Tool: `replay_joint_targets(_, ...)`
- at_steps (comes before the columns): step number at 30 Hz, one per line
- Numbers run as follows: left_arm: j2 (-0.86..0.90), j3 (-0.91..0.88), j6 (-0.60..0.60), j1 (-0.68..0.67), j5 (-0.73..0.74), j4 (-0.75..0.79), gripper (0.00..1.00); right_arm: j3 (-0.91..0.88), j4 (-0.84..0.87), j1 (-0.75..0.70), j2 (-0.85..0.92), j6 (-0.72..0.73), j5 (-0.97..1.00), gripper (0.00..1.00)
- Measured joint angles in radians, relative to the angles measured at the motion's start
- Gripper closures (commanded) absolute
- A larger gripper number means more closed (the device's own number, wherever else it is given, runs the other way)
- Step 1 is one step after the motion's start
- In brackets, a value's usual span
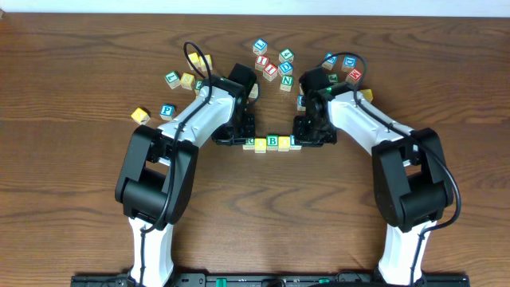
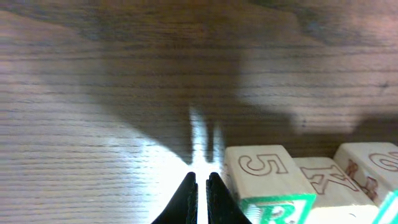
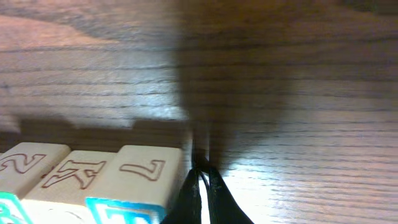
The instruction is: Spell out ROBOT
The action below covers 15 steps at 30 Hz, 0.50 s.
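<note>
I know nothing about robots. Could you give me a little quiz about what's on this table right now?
1. True or false: the right gripper is holding a block.
2. The row of blocks lies: A) between the two grippers; B) at the table's left edge; C) stacked in a tower.
3. Which digit shows on the block beside the left gripper?
Key: 1 false, its fingers are shut and empty; 2 A; 3 is 5.

Wooden table (image 1: 72,48); scattered letter blocks (image 1: 166,111)

The overhead view is evenly lit and sharp, while both wrist views are soft, with broad shadows and white glare on the counter (image 2: 93,155).
</note>
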Motion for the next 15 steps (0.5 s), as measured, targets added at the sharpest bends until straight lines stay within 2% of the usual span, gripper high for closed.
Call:
replay_joint_targets(11, 0.0, 0.0, 0.005, 0.002, -0.098, 0.005, 0.92, 0.0, -0.003, -0.034, -0.008, -0.028, 0.025, 0.99)
replay_joint_targets(15, -0.006, 0.01, 0.029, 0.027, -0.136, 0.005, 0.92, 0.0, -0.005, -0.034, -0.068, -0.041, 0.061, 0.98)
